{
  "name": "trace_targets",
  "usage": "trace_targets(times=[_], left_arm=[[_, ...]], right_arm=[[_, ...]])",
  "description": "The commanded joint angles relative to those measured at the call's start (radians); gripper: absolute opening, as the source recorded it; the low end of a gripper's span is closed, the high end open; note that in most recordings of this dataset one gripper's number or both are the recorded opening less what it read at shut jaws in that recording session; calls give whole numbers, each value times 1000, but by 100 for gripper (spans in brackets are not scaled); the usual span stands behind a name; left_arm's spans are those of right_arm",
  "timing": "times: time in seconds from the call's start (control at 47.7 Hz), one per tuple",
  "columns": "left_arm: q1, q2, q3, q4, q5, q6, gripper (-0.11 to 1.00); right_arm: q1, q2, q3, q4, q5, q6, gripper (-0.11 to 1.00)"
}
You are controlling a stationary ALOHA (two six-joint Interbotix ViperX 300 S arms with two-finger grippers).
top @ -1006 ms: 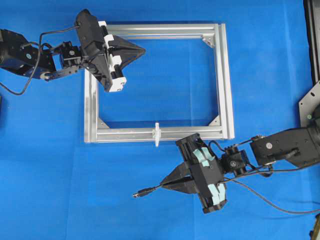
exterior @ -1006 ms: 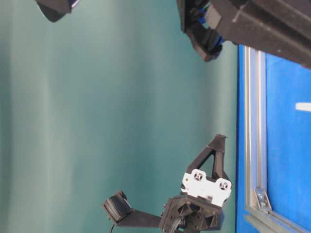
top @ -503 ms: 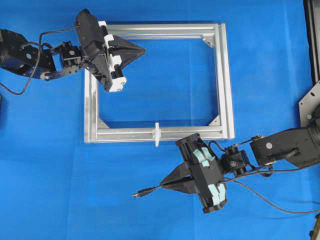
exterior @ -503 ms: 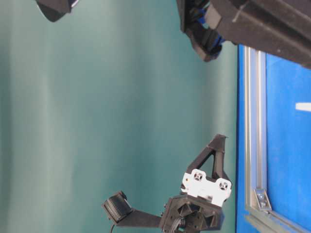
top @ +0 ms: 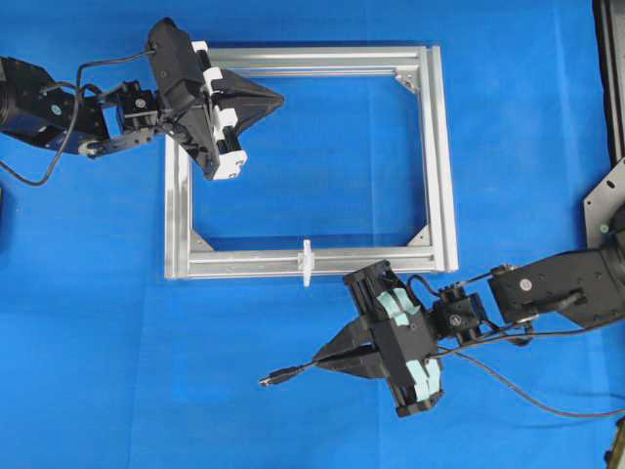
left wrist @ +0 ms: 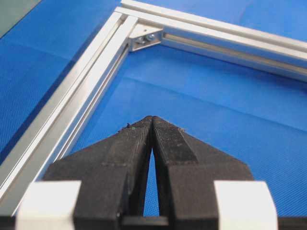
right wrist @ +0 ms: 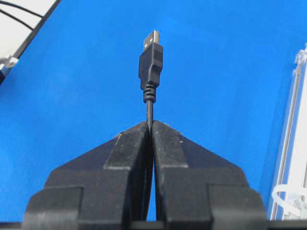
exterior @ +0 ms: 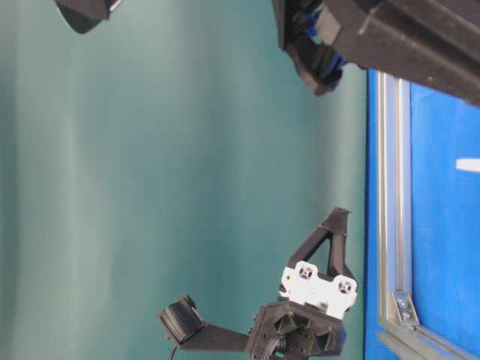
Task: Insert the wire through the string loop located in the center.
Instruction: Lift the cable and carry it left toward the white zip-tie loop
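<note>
In the right wrist view we see only a lower corner of the string loop (right wrist: 288, 197), cut off by the picture's edge, and the wire (right wrist: 149, 104) vanishes between the closed fingers of the right gripper (right wrist: 150, 125). In the table-level view the frame (exterior: 394, 187) is cropped at the right. There the left gripper (exterior: 339, 216) shows side-on, its fingertips too small for us to separate.
</note>
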Motion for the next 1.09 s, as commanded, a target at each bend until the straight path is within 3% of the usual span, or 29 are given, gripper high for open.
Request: trace_targets(times=[0.0,0.545,1.069], left_arm=[[-2,-32,-8,3,-5,-2,0],[-6,-32,-8,3,-5,0,0],[-6,-32,-5,3,-5,-3,0]], right_arm=[[0,-26,-12,-2,-5,0,-3],[-2,-51,29,0,-3,0,-3],[-2,-196,232,6,6,8,-3]])
